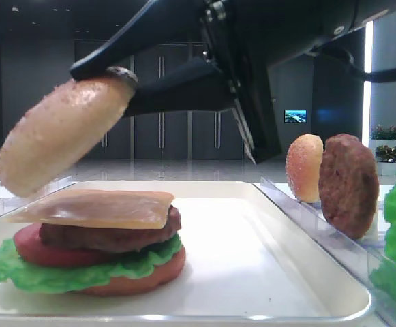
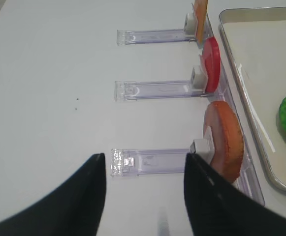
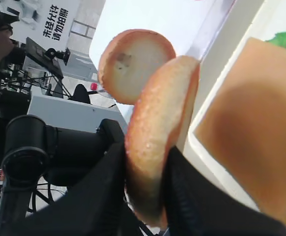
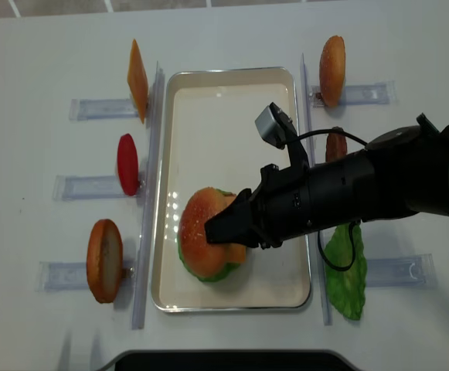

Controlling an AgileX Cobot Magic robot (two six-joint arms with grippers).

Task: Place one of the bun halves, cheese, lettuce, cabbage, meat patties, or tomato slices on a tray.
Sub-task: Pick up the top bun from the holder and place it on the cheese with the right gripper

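A: Black right gripper [image 3: 145, 182] fills the wrist view, fingers [image 3: 106, 191] pinching the bun top [image 3: 157, 137] by its edge. Bun is glossy, golden-tan, speckled.

B: Largest first, please. Desk?

A: White desk [image 4: 46, 77], with the white tray [image 4: 232, 100] in the middle of it, raised shiny rim. Right arm [image 4: 379, 189] reaches in from the right across the tray.

B: Where is the bun top relative to the tray?

A: Held tilted in the air over the tray's near-left part, above the stack, not touching it in the low view. Stack, top down: cheese slice [image 1: 95, 208], meat patty [image 1: 109, 237], tomato slice [image 1: 44, 253], lettuce [image 1: 61, 272], bun bottom [image 1: 140, 276].

B: Around the tray?

A: Clear slotted racks [image 4: 104, 108] on both sides. Left side holds a standing cheese slice [image 4: 137, 79], a red tomato slice [image 4: 127, 164] and a flat orange-brown bun half [image 4: 104, 260]. Right side holds another sesame bun top [image 4: 332, 59], a second patty [image 1: 347, 184] partly hidden behind the arm from above, and a loose lettuce leaf [image 4: 346, 270] near the tray's right edge.

B: Left gripper?

A: Left gripper [image 2: 143, 189] hovers over bare desk beside the racks, fingers spread, nothing between them.
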